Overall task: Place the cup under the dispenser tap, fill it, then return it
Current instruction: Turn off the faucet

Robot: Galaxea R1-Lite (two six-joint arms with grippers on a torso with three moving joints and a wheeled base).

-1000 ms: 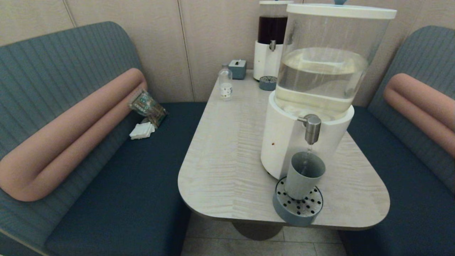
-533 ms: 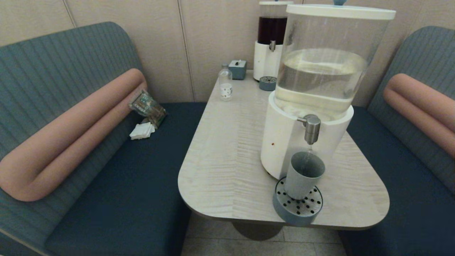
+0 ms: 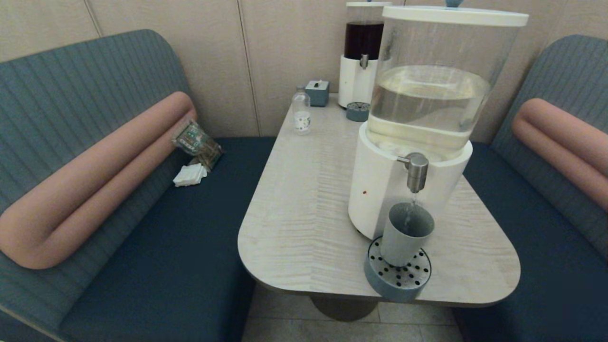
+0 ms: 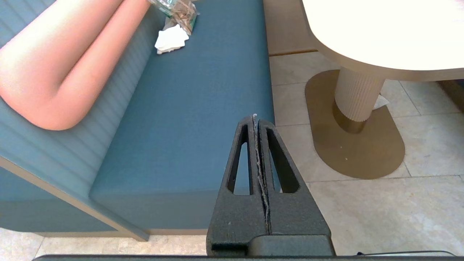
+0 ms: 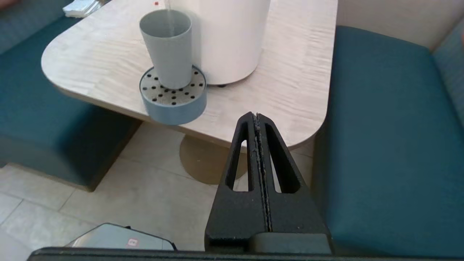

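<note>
On the table [image 3: 304, 228]: one cup [image 3: 406, 233] under the dispenser tap [image 3: 417, 172] (both grippers clenched, empty).

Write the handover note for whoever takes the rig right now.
Left pincer: shut, empty, parked low over the floor beside the bench.
Right pincer: shut, empty, below the table edge, off the cup.
Cup: upright on the drip tray, under the tap.
Done: cup placed; a thin stream runs from the tap into it.
Left: finish filling, stop the flow, grasp the cup, return it.
</note>
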